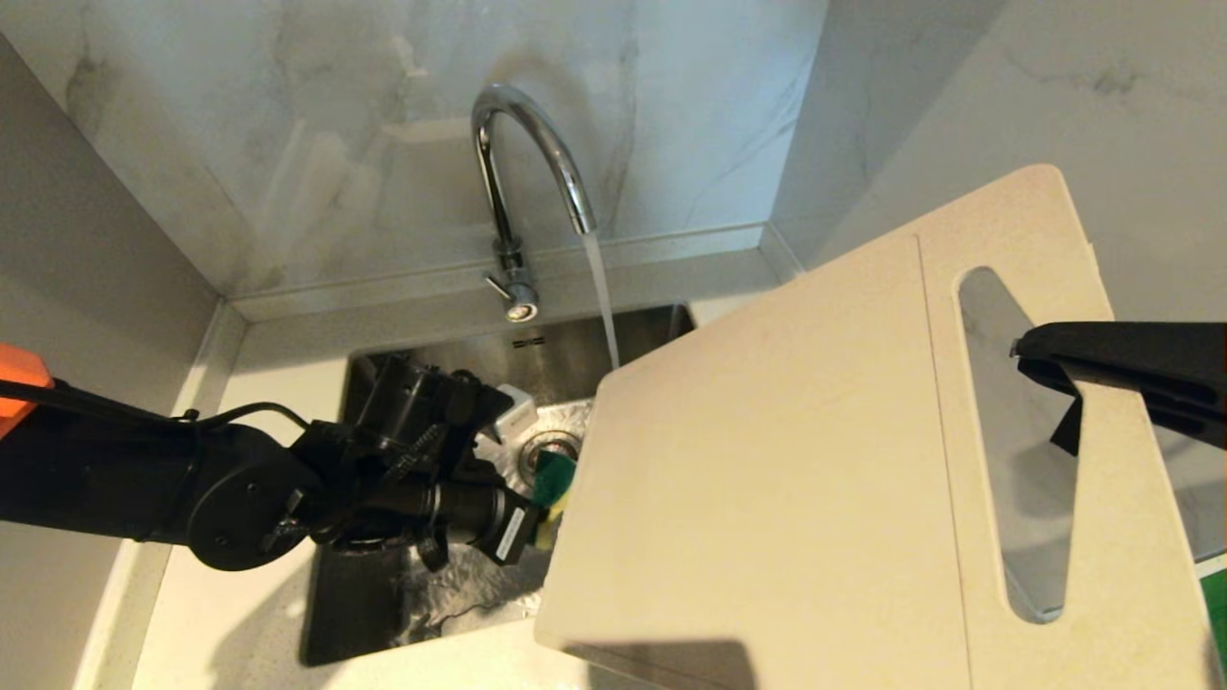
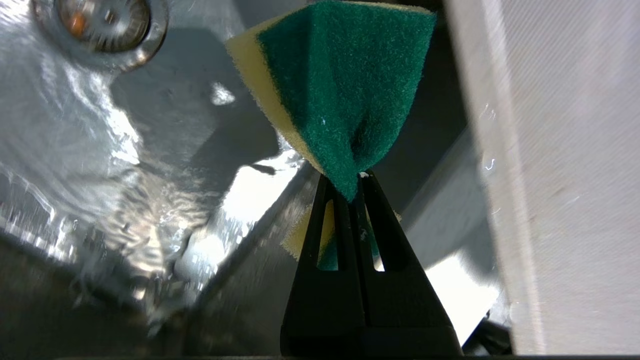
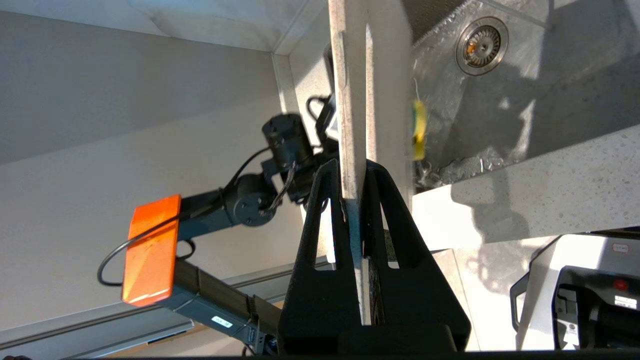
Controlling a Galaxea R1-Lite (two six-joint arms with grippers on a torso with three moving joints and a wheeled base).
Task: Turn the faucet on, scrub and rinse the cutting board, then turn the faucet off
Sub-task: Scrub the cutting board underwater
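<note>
While water runs from the faucet (image 1: pixel 525 163) into the sink (image 1: pixel 431 359), the head view shows the cutting board (image 1: pixel 767 460) held up and tilted over the basin's right side, its lower edge hanging past the counter (image 1: pixel 240 613). The right gripper (image 1: pixel 1040 369) comes in from the right and pinches the board at the edge of its handle slot. The left gripper (image 1: pixel 548 498) reaches across the basin with a green-and-yellow sponge (image 1: pixel 554 477) at the board's lower left edge. The stream seems to fall behind the board's upper corner, not onto the face turned to this camera.

From the left wrist, the fingers are pressed together on the sponge (image 2: pixel 345 100), which is squeezed to a waist between them and fans out beyond. The board (image 2: pixel 565 175) stands just beside it as a pale wall; I cannot tell whether they touch. The drain (image 2: pixel 102 22) lies below, with rippling water around it.

From the right wrist, the two fingers are clamped on the board (image 3: pixel 367 90), seen edge-on, with the sponge (image 3: pixel 419 127) close to its far face.

To scrub well, the sponge's green side should probably press flat on the board and sweep in long overlapping strokes, while the right grip stays firm so the wet board neither twists nor slips. Bringing the scrubbed face under the stream would help rinsing.
</note>
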